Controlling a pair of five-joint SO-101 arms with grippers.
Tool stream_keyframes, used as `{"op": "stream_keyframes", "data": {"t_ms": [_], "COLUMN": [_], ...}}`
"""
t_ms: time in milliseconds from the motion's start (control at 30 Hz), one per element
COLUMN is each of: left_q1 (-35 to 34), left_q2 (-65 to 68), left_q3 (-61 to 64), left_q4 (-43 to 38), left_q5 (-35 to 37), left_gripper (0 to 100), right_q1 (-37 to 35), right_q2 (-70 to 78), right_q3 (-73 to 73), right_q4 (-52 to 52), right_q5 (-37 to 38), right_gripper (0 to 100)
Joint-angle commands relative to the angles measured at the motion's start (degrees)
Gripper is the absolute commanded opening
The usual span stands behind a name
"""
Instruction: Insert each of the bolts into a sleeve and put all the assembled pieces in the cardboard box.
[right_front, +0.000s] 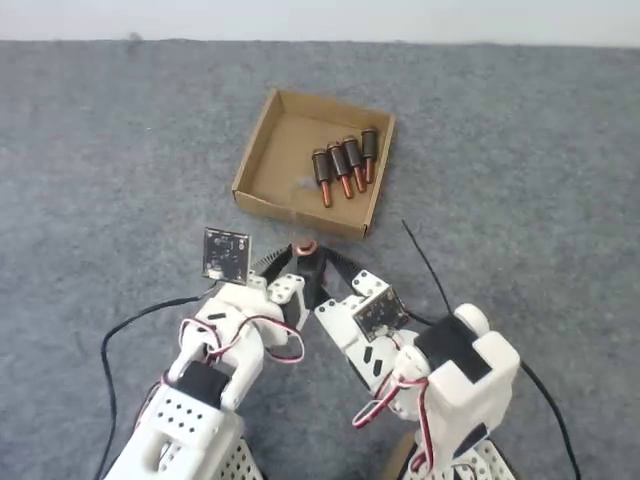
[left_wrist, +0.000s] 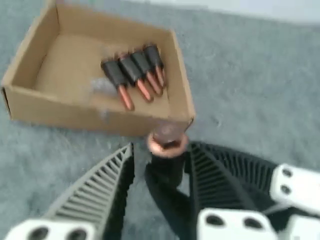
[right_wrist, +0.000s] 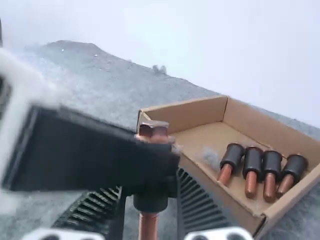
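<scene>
Four pieces (right_front: 346, 165) lie in box (right_front: 280, 150), upper centre. Fifth: bolt (right_front: 305, 247) in sleeve (left_wrist: 165, 170), just below box, frame centre. Right end effector (right_wrist: 149, 205) pinches sleeve; left end effector (left_wrist: 161, 155) spread around it. Light, rigid; bolt likely slips out, so hold sleeve mid-body, head up.

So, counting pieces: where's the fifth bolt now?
High view: the bolt stands in a sleeve between the left gripper and right gripper, just outside the cardboard box's near wall.

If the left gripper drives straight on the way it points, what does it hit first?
Left gripper straddles the upright sleeved bolt; beyond that, likely the near wall of the cardboard box, depth unclear.
</scene>
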Motion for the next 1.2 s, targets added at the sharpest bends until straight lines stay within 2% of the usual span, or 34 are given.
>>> {"op": "stream_keyframes", "data": {"t_ms": [0, 300, 400, 633, 867, 1033, 1167], "left_q1": [0.18, -0.26, -0.35, -0.35, -0.79, -8.09, -13.8], "left_q2": [-0.79, -3.16, -8.53, -30.33, -28.66, -28.92, -28.92], "left_q3": [-0.57, -1.19, -1.45, -1.71, -4.44, -7.69, -9.98], "left_q4": [0.18, 0.7, 5.8, 24.09, 25.67, 25.76, 25.76], "left_q5": [-0.35, -0.35, -0.53, -0.62, -0.7, -0.35, -0.35], "left_gripper": [19, 18, 18, 18, 18, 17, 5], "right_q1": [0.84, 0.84, 0.84, 0.84, 0.84, 0.84, 0.92], "right_q2": [-1.01, -0.84, -0.57, -0.48, -0.92, -0.92, -0.92], "right_q3": [-0.35, -0.53, -0.7, -0.79, -1.76, -1.76, -1.76], "right_q4": [-1.71, -1.71, -1.63, -1.27, 2.33, 2.33, 2.33], "right_q5": [0.7, 0.79, 0.88, 0.88, 0.88, 0.88, 0.88], "right_gripper": [0.6, 0.6, 0.6, 0.6, 0.6, 0.6, 0.6]}}
